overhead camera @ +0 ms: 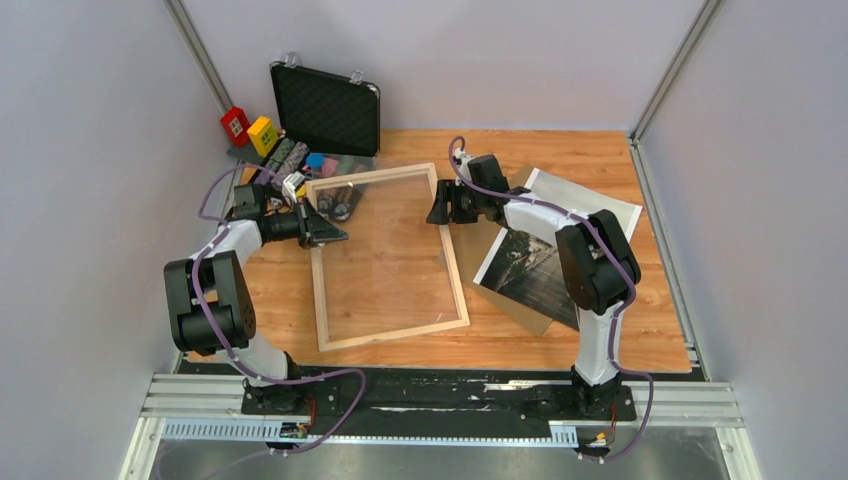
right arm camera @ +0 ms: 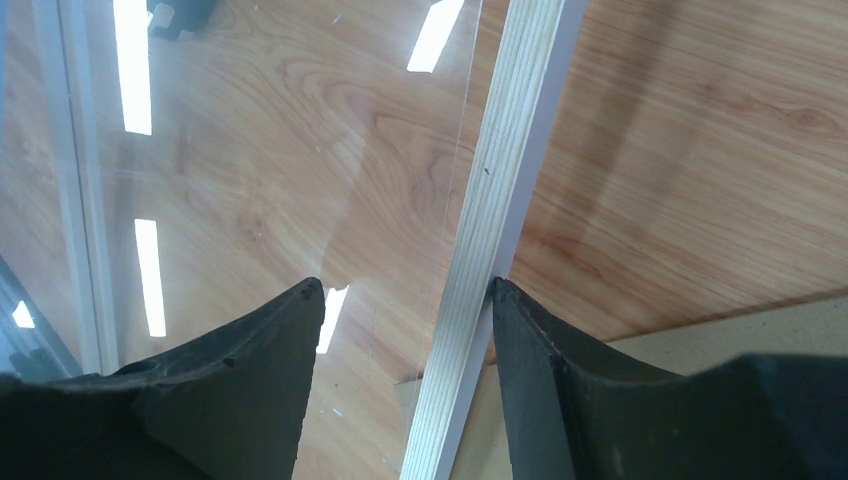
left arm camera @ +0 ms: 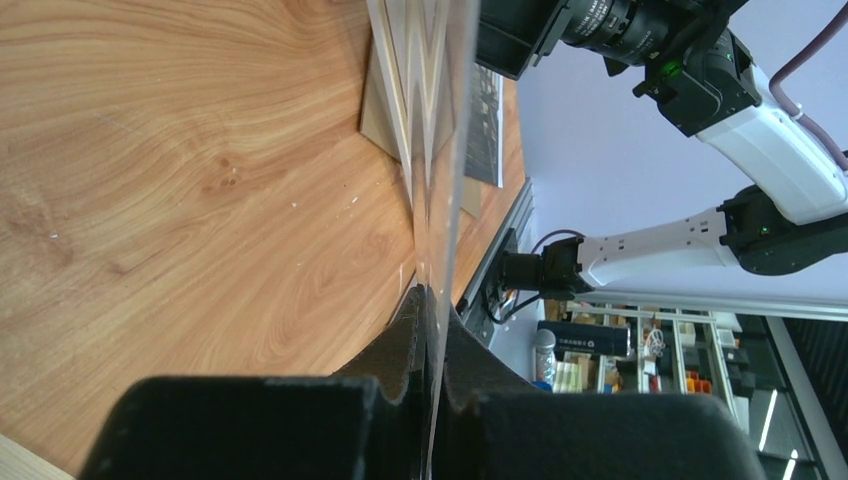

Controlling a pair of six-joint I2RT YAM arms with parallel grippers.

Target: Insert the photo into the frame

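Observation:
The frame (overhead camera: 395,333), pale wood, lies flat mid-table. My left gripper (overhead camera: 335,232) is at its left rail. In the left wrist view the left gripper (left arm camera: 432,295) is shut on the thin edge of the clear pane (left arm camera: 440,150), seen edge-on. My right gripper (overhead camera: 437,207) is at the right rail near the far corner. In the right wrist view the right gripper (right arm camera: 405,290) stands open astride the frame's rail (right arm camera: 490,220), one finger over the pane and the other against the rail's outer side. The photo (overhead camera: 530,270) lies to the right, partly under the right arm.
A brown backing board (overhead camera: 530,320) lies under the photo. An open black case (overhead camera: 325,108) stands at the back left, beside red (overhead camera: 236,124) and yellow (overhead camera: 262,135) blocks and small clutter (overhead camera: 300,160). Walls close in both sides.

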